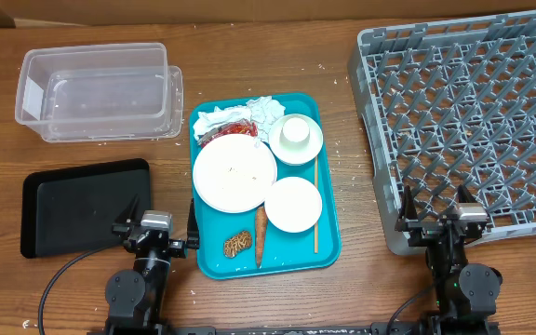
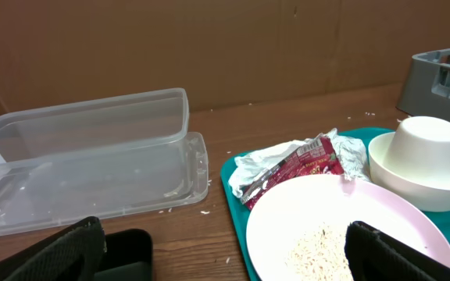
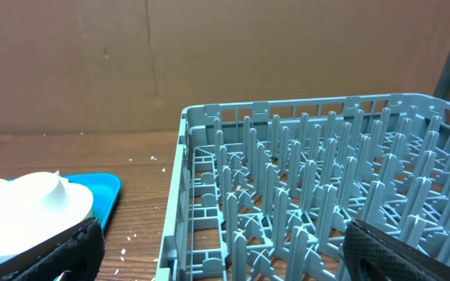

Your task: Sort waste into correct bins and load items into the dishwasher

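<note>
Crumb-flecked wooden table (image 1: pixel 249 46) before brown cardboard wall (image 2: pixel 209 47)

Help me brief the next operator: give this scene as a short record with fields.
left gripper: open, empty, between black tray and teal tray
right gripper: open, empty, at near edge of rack
on teal tray: large plate, small plate, cup in saucer, stick, carrot, brown bit, napkins, wrapper
black tray: nothing in it
rack: nothing loaded
clear tub: behind black tray, no items
</note>
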{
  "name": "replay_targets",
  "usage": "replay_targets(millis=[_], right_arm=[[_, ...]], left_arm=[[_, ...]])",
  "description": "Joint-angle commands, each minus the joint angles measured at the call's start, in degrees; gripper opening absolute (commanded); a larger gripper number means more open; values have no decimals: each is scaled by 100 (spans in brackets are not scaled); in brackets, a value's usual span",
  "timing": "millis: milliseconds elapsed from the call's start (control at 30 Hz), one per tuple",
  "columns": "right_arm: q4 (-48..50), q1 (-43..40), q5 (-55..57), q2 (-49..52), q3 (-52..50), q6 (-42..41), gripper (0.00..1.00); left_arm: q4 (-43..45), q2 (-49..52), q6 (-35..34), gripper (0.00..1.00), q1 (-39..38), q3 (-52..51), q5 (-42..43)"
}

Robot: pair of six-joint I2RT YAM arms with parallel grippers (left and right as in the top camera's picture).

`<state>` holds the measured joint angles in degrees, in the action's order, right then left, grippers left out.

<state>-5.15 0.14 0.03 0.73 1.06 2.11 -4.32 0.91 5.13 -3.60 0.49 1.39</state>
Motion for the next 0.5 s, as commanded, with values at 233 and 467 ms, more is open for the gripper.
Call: replay_targets(millis=[233,467], right_arm=[[37,44,33,-57,-59,-26,100],[37,44,33,-57,-59,-24,100]], left_arm=[[1746,-22,-1443,100,42,-22,3447],[2787,-17,-2262,100,48,81,3895]])
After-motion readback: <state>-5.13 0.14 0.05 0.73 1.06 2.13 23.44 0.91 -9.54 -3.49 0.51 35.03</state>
